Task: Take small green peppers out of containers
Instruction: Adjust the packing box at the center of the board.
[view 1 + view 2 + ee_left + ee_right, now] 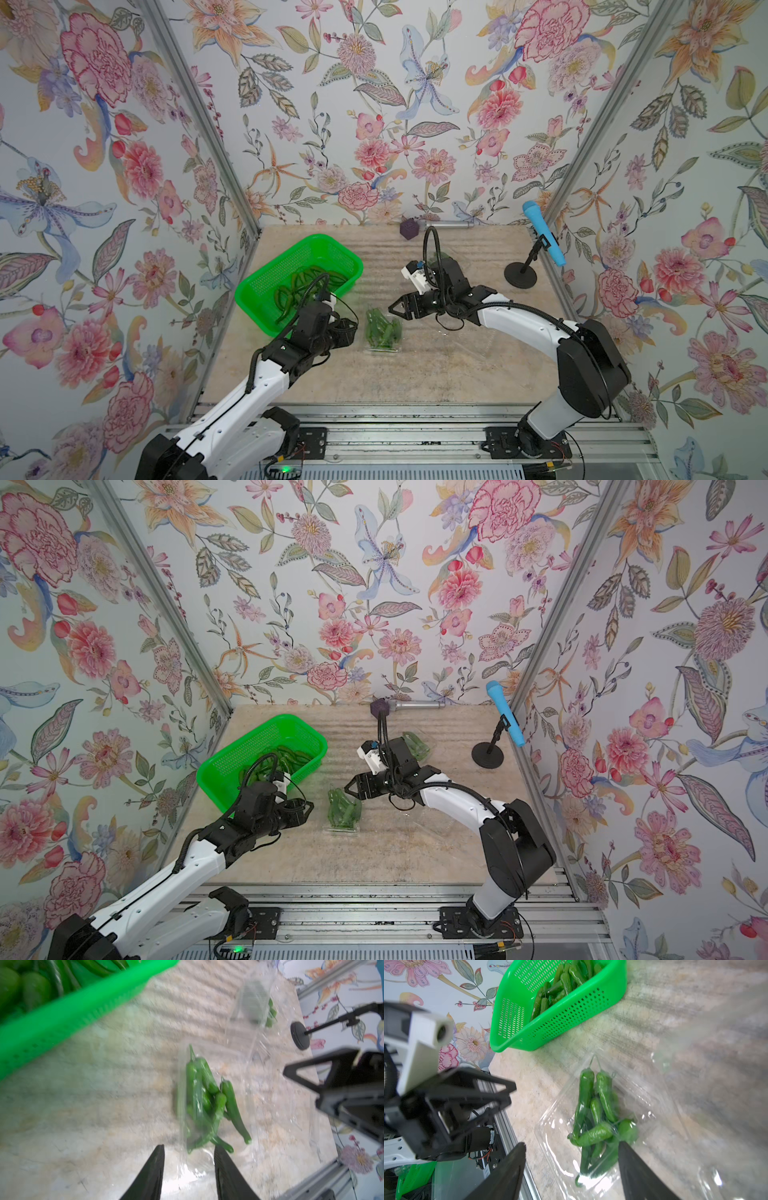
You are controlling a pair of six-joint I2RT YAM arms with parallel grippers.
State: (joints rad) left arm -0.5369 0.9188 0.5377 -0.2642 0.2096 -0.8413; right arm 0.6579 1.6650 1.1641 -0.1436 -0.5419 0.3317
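Note:
A clear container [382, 350] lies at the table's middle, holding several small green peppers [383, 330] [343, 810]. My left gripper [351, 328] [189, 1148] is open just left of it, nothing between its fingers. My right gripper [391, 309] [571, 1145] is open too, hovering at the container's far right corner. In the right wrist view the peppers [598, 1118] lie under the clear plastic [550, 1147]. A second container [417, 746] with peppers sits behind the right arm, partly hidden. More peppers [303, 282] lie in the green basket [266, 270].
A blue microphone [544, 235] on a black stand [520, 275] is at the back right. A purple block [409, 228] and a silver cylinder [451, 225] lie along the back wall. Faint empty clear plastic [432, 827] lies under the right arm.

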